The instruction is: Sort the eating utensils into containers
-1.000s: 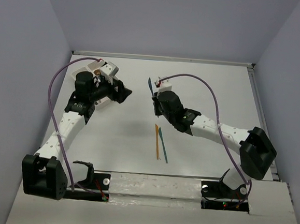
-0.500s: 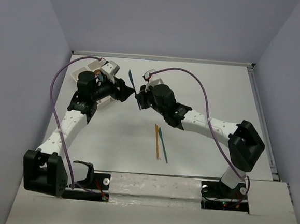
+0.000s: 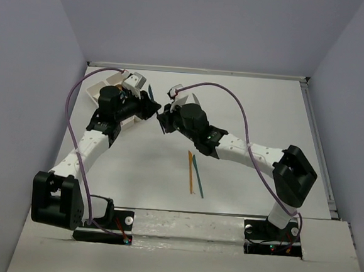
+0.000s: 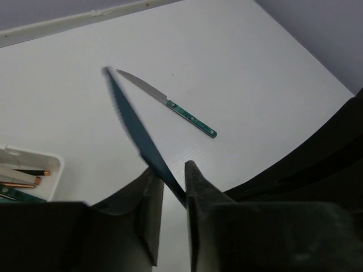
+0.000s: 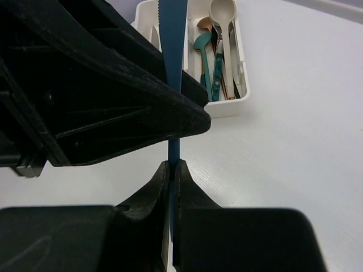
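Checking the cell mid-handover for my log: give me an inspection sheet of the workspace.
Surface: white table
Job's things: blue knife between both grippers; orange knife and teal knife side by side on the table; green-handled knife lying loose; white trays holding spoons and knives
Clutter: nothing seen
Grippers: right gripper shut on the blue knife; left gripper open around it
Cables: purple cables arching over both arms
Surroundings: lavender walls

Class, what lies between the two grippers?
The blue knife, per both wrist views: the right gripper clamps it, and its blade passes between the fingers of the left gripper.
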You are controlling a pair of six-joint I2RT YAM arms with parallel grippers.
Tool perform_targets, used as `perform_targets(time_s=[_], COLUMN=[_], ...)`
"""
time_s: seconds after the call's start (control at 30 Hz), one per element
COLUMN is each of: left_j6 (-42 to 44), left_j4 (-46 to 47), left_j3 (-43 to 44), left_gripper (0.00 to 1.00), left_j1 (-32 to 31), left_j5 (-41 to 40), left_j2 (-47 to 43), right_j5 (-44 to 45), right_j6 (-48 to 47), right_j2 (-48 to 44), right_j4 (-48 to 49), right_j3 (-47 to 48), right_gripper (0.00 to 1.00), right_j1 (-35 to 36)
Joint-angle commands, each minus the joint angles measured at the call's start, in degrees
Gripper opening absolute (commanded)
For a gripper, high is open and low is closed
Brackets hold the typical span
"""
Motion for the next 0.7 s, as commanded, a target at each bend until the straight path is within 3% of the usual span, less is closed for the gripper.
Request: perform_targets(time_s=[0.0, 0.07, 0.2, 0.37, 0.47, 0.6, 0.67], left_j6=[-0.74, -0.83, -0.13, 1.46, -0.63, -5.55, -6.01], left_j4=[2.89, 2.89, 1.93, 3.24, 5.52, 8.42, 8.43], left_j3=[-0.52, -0.96, -1.23, -1.93, -0.27, 5.26, 7.55], left_gripper=[0.20, 0.00, 0.00, 0.00, 0.00, 0.00, 0.00], left_j1=[-0.24, -0.15, 0.11, 7.83, 17.29, 26.37, 27.45], left_j5=[-1.46, -1.99, -4.10, -6.04, -5.95, -5.42, -5.69], left_j2=[-0.77, -1.30, -2.18, -1.48, 1.93, 9.58, 14.76], right_j5=[-0.90, -0.46, 1.74, 2.97, 5.67, 10.69, 12.45], right_j6=[0.80, 1.06, 1.51, 1.42, 0.81, -0.07, 1.15], right_j2=[1.02, 1.55, 2.60, 0.76, -0.90, -3.36, -4.86], right_j4=[5.30, 5.30, 4.25, 3.45, 0.74, -3.48, -4.36], right_j3=[3.02, 3.63, 4.51, 2.40, 1.18, -1.63, -3.04], right_gripper=[0.00, 0.00, 0.00, 0.01, 0.51, 0.64, 0.66], right_j1=[0.96, 0.96, 0.96, 0.96, 0.43, -0.27, -1.76])
